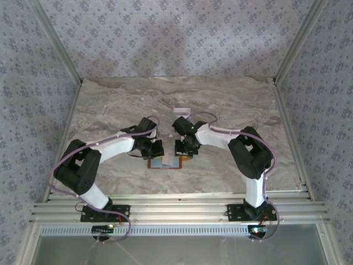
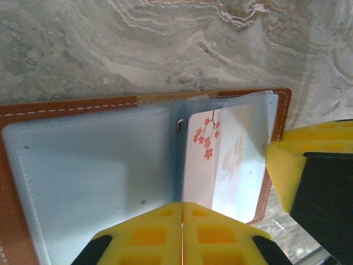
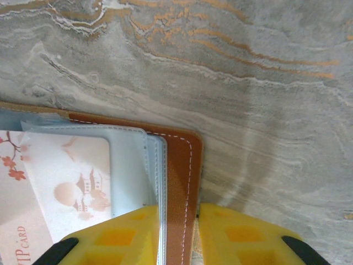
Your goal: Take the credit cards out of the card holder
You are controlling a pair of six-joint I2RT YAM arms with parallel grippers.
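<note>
Our right gripper (image 3: 177, 243) pinches the open holder (image 3: 179, 165) by its edge, probably steadying it. Our left gripper (image 2: 182, 234) is pressed together, the card (image 2: 201, 160) just ahead; whether it nips it we cannot tell.

Partly covered: the card holder (image 1: 165, 163) under 2 hands
From above, the left hand (image 1: 156, 149) and right hand (image 1: 186, 148) hide part of it, and a pale object (image 1: 182, 111) beyond them is too small to identify. At the left wrist it runs off the left and bottom edges; a credit card (image 2: 237, 160) shows plainly, partly out of a cloudy sleeve, its lower end behind yellow fingertips (image 2: 220, 237).
</note>
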